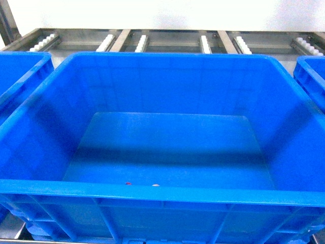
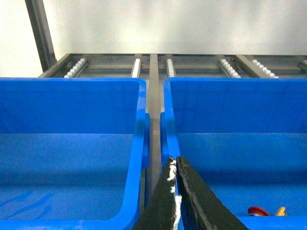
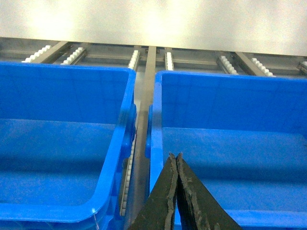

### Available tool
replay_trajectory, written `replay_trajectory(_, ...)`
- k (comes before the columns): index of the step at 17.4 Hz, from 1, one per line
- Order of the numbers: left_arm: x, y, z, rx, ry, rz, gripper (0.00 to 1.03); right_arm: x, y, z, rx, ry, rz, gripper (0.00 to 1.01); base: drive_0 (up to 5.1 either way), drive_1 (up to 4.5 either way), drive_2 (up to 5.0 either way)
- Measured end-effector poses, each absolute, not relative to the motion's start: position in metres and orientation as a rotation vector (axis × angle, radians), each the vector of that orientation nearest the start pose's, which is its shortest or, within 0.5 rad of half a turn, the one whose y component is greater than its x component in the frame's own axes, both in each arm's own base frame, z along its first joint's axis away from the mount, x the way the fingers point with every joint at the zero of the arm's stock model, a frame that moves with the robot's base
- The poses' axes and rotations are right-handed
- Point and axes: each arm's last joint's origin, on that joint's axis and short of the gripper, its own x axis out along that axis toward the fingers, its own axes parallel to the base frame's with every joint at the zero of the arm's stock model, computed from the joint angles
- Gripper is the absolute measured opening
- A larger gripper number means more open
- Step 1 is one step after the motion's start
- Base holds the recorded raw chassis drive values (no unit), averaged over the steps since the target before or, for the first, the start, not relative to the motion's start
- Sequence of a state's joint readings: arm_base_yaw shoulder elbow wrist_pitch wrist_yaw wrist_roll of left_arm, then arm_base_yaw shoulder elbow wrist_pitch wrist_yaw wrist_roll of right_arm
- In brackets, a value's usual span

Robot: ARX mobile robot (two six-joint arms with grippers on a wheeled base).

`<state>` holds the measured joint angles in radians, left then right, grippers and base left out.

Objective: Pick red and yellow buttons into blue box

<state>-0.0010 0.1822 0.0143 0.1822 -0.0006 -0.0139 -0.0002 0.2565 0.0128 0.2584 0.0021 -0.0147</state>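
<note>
Left gripper [image 2: 173, 165] and right gripper [image 3: 174, 160] both have fingers pressed together, holding nothing. Red button [image 2: 257, 211] and yellow button [image 2: 280, 211] lie low at the near wall inside the blue box [image 2: 230, 82]. Judged light, rigid, with slick caps; grasp at the switch body.
</note>
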Motion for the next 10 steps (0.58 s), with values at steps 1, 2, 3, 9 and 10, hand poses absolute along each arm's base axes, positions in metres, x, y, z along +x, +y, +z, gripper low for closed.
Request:
replay_trajectory(1,0.108,0.0,0.171,-0.014,-0.017,0.0,0.02,0.112,0.0,0.171,-0.015,-0.015,-0.002,0.02,0.0,0.0,0.0)
replay_trajectory(2,0.103,0.0,0.166,-0.014,0.023,0.001,0.02,0.111,0.0,0.171,-0.014,-0.018,-0.002,0.02,0.0,0.0,0.0)
replay_trajectory(3,0.098,0.0,0.166,-0.014,0.017,-0.001,0.02,0.11,0.0,0.171,-0.015,-0.015,-0.002,0.02,0.0,0.0,0.0)
replay_trajectory(9,0.097,0.0,0.167,-0.014,-0.001,-0.002,0.02,0.097,0.0,0.169,-0.014,-0.017,-0.001,0.02,0.0,0.0,0.0)
replay_trajectory(10,0.097,0.0,0.167,-0.014,-0.002,0.001,0.02,0.097,0.0,0.166,-0.015,0.004,0.0,0.02,0.0,0.0,0.0)
